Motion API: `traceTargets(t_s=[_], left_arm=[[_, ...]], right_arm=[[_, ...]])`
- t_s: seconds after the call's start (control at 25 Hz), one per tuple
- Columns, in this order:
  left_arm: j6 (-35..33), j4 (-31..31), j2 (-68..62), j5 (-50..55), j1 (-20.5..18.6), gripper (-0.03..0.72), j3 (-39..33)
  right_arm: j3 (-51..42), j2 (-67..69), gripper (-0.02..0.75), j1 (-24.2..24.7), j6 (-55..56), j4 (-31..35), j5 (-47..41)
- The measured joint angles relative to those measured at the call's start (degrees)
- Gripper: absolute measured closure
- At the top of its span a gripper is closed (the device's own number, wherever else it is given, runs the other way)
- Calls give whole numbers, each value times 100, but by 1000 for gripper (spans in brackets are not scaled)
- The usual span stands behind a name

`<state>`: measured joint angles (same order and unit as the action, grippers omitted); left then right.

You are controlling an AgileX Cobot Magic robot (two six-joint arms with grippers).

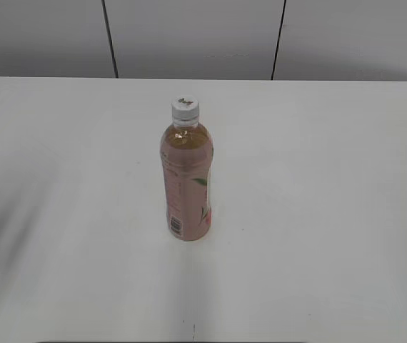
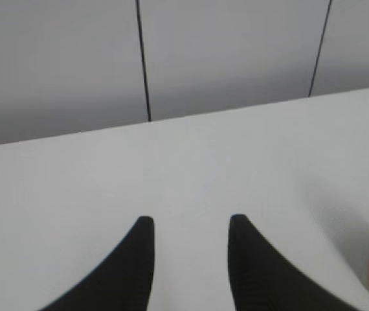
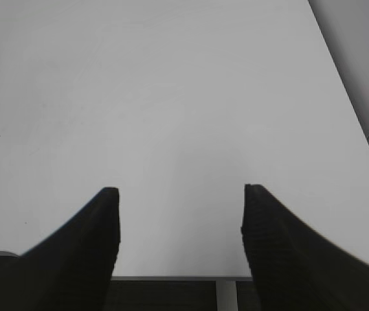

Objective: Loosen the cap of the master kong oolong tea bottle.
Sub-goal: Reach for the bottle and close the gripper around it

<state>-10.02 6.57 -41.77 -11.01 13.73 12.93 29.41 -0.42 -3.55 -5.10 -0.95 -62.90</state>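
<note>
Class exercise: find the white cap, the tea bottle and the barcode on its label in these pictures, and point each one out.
cap (image 1: 185, 108), exterior view, on its top face.
tea bottle (image 1: 183, 182), exterior view, mid-body on the pink label.
barcode (image 1: 176, 226), exterior view, on the striped patch near the bottle's base.

Clear plastic bottle (image 1: 186, 179); ribbed white plastic cap (image 1: 185, 108); matt table (image 1: 318, 214).

The white table (image 1: 332, 214) carries one upright master kong oolong tea bottle (image 1: 186, 179), mid-tabletop, well clear of every edge.
</note>
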Motion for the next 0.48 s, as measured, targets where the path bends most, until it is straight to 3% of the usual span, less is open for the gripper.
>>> traceTargets(t_s=[0.32, 0.48], left_arm=[[-5, -15, -1644, -994, 973, 436, -11], [150, -165, -2423, -1615, 1477, 395, -47]], right_arm=[[0, 0, 280, 0, 0, 0, 0], [0, 0, 280, 0, 0, 0, 0]])
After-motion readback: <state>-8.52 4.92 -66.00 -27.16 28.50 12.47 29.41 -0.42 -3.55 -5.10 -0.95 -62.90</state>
